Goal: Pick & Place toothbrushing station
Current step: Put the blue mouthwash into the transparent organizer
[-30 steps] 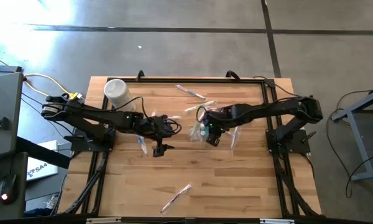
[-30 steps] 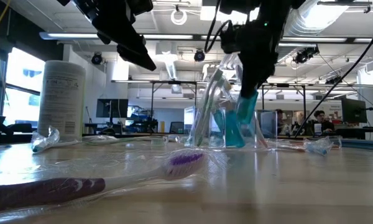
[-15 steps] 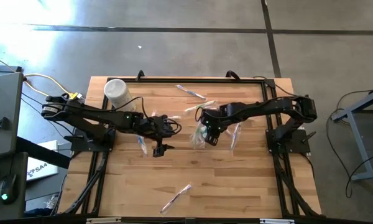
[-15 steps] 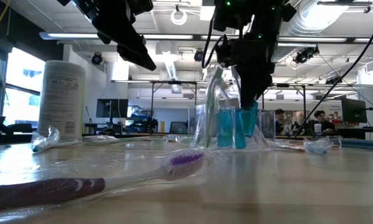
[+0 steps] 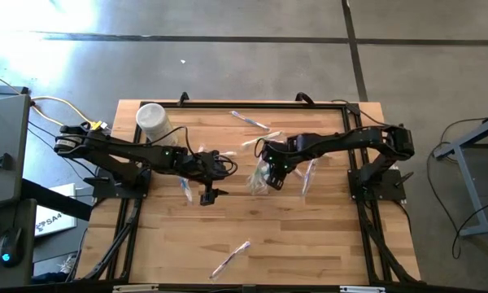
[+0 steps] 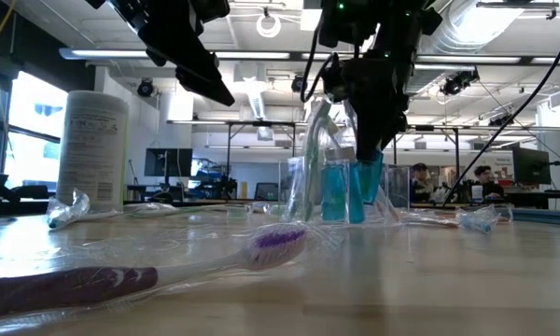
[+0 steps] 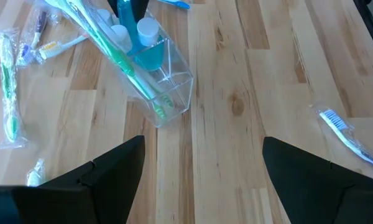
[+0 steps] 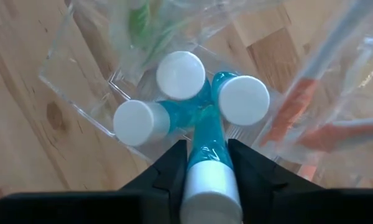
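Right gripper [image 8: 206, 163]: clamped on a blue tube [image 8: 208, 146] over the clear holder [image 7: 165, 81].
Holder: upright, mid-tabletop [image 5: 309, 244].
Left gripper [image 7: 202, 171]: fingers spread, empty, beside the holder.

Clear toothbrushing station [image 7: 163, 93] upright, mid-table, holding tubes

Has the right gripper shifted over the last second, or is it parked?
Yes. In the low view the right gripper, shut on a blue tube over the toothbrushing station, has moved slightly down.
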`<action>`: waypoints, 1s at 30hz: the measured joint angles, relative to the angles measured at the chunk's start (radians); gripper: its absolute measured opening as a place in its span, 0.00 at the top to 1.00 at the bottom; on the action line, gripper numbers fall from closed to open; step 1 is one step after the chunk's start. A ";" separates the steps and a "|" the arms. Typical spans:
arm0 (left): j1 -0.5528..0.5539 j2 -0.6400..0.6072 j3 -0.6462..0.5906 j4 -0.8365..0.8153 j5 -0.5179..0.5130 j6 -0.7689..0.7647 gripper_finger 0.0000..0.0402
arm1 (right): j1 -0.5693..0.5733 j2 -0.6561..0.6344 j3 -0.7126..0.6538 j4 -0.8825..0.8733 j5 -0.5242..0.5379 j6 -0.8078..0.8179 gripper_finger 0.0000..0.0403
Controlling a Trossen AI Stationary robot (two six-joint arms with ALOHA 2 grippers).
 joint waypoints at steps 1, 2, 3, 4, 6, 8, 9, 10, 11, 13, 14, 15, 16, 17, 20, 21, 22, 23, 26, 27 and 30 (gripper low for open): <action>0.000 0.000 0.000 0.000 0.000 0.000 0.20 | 0.000 0.000 -0.001 0.002 0.000 0.000 0.75; 0.000 0.000 0.000 0.000 0.000 0.000 0.20 | 0.000 0.000 -0.001 0.005 0.000 0.000 0.74; 0.000 0.000 0.000 0.000 0.000 0.000 0.20 | 0.000 0.000 -0.001 0.010 0.001 0.000 0.73; 0.000 0.000 0.000 0.000 0.000 0.000 0.20 | 0.000 0.001 -0.001 0.017 0.004 0.000 0.72; 0.000 0.000 0.000 0.000 0.000 0.000 0.20 | 0.000 0.002 -0.001 0.028 0.021 0.004 0.71; 0.000 0.000 0.000 -0.002 0.000 0.000 0.20 | 0.001 0.002 -0.001 0.027 0.027 0.005 0.69; 0.000 0.000 0.000 -0.004 0.000 0.000 0.20 | 0.001 0.002 -0.001 0.026 0.026 0.005 0.67; 0.000 0.000 0.000 -0.005 0.000 0.000 0.20 | 0.001 0.002 -0.001 0.026 0.025 0.006 0.66; 0.000 0.000 0.000 -0.005 0.000 0.000 0.20 | 0.001 0.002 -0.001 0.026 0.025 0.007 0.65; 0.000 0.000 0.000 -0.005 0.000 0.000 0.20 | 0.001 0.002 -0.001 0.026 0.024 0.007 0.62; 0.000 0.000 0.000 -0.005 0.000 0.000 0.20 | 0.001 0.002 -0.001 0.026 0.023 0.007 0.60; 0.000 0.000 0.000 -0.005 0.000 0.000 0.20 | 0.001 0.002 -0.001 0.027 0.023 0.007 0.58; 0.000 0.000 0.000 -0.005 0.000 0.000 0.20 | 0.001 0.002 -0.001 0.028 0.022 0.005 0.56; 0.000 0.000 0.000 -0.005 0.000 0.000 0.20 | 0.001 0.001 -0.001 0.030 0.018 0.004 0.55; 0.000 0.000 0.000 -0.005 0.000 0.000 0.20 | 0.000 -0.011 -0.001 0.041 -0.014 0.023 0.51; 0.000 0.000 0.000 -0.005 0.000 0.000 0.20 | 0.000 -0.012 0.003 0.041 -0.020 0.030 0.51; 0.000 0.000 0.000 -0.005 0.000 0.000 0.20 | 0.000 -0.014 0.007 0.039 -0.023 0.032 0.51; 0.000 0.000 0.000 -0.005 0.000 0.000 0.20 | 0.000 -0.021 0.010 0.035 -0.024 0.033 0.51; 0.000 0.000 0.000 -0.005 0.000 0.000 0.20 | 0.002 -0.035 0.023 0.021 -0.025 0.034 0.52; 0.000 0.000 0.000 -0.007 0.000 0.000 0.20 | 0.003 -0.037 0.026 0.022 -0.028 0.034 0.53; 0.000 0.000 0.000 -0.008 0.000 0.000 0.20 | 0.003 -0.048 0.032 -0.009 -0.022 0.034 0.55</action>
